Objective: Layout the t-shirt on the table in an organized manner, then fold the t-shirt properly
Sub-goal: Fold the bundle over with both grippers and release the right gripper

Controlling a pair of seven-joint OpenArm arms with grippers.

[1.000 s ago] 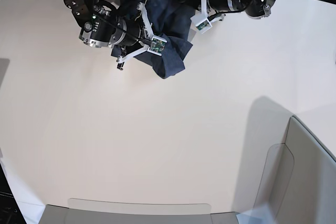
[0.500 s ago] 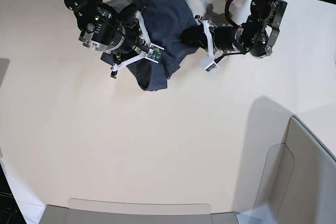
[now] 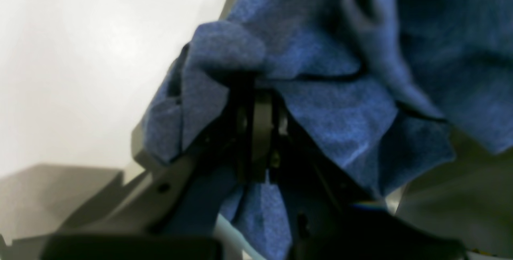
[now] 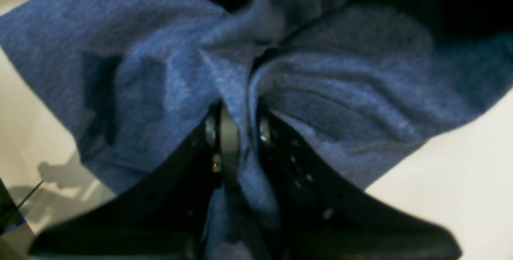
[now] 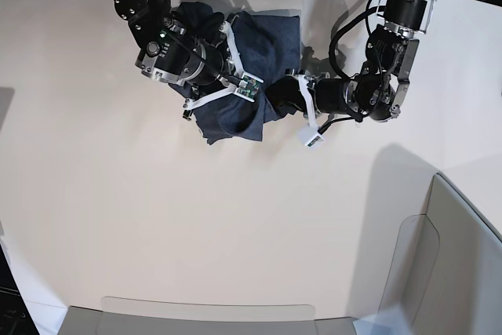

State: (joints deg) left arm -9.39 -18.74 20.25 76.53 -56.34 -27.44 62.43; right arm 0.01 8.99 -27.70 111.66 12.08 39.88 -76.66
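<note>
With both claws clamped on the bunched t-shirt (image 5: 259, 52) at upper centre, left claw (image 3: 256, 103) and right claw (image 4: 234, 127): draw apart, lower flat onto the surface (image 5: 196, 225).

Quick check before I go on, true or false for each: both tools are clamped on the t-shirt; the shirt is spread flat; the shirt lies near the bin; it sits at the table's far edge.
1. Both the left tool and the right tool are shut on the t-shirt. True.
2. The shirt is spread flat. False: it is bunched and creased between the arms.
3. The shirt lies near the bin. False: bare table separates them.
4. The shirt sits toward the table's far edge. True.
</note>
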